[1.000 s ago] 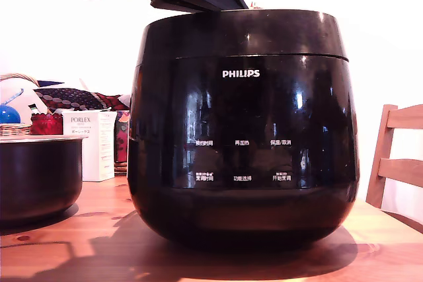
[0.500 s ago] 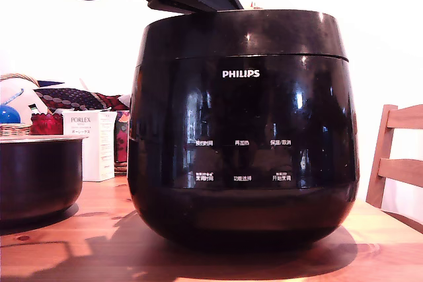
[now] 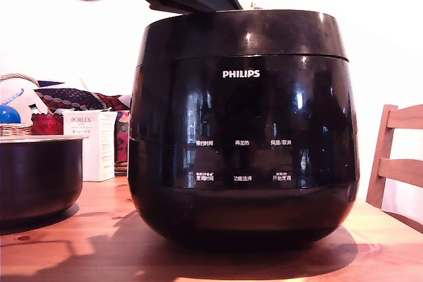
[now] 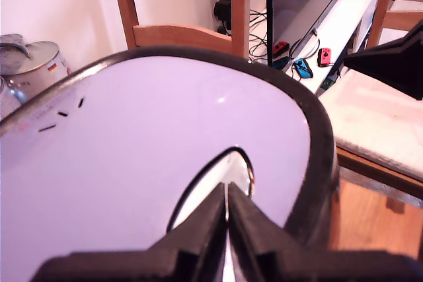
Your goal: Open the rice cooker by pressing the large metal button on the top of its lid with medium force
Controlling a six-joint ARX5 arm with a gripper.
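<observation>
On the wooden table (image 3: 79, 255), the black rice cooker (image 3: 241, 130) says PHILIPS in white. Its lid (image 3: 244, 32) is down. The gripper (image 4: 227, 211) is pinched together, holding nothing, over the button (image 4: 218, 183).

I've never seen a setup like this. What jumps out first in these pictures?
The big glossy black rice cooker fills the exterior view, standing on a wooden table with its lid down. A dark pot sits at that view's left. In the wrist view, the tool, jaws together, sits over the metal button in the lid's pale, shiny top.
</observation>
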